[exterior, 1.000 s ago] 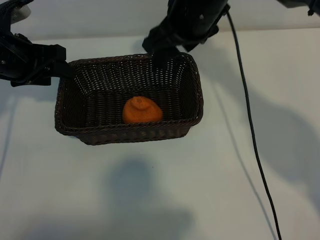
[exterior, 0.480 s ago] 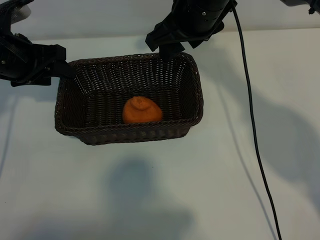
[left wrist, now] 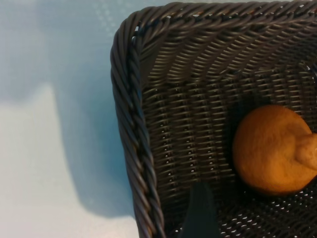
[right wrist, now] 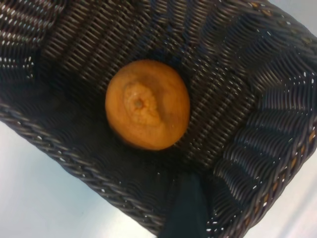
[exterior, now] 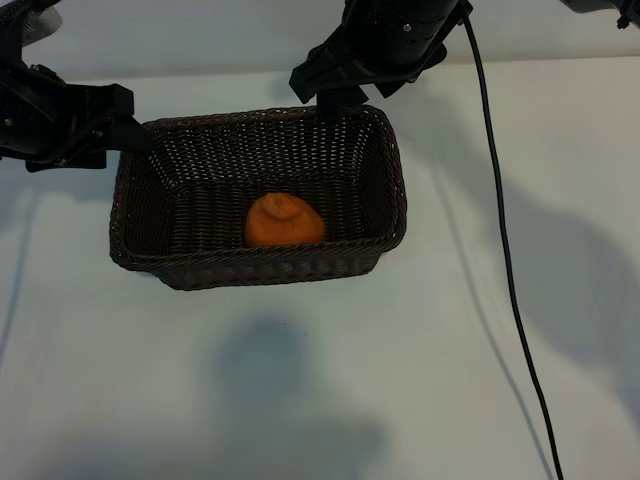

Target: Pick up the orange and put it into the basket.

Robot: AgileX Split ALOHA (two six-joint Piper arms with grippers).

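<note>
Both end effectors wide open, empty

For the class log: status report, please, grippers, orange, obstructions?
Left gripper open at basket corner; right gripper open at far rim. Orange inside basket. No obstructions.

The basket (exterior: 258, 266) was dark brown woven wicker, ribbed and faintly shiny, with a thick braided rim. The orange (exterior: 285, 222) had dimpled, matte skin with a bumpy knob. The bench (exterior: 300, 380) looked smooth, pale and matte.
</note>
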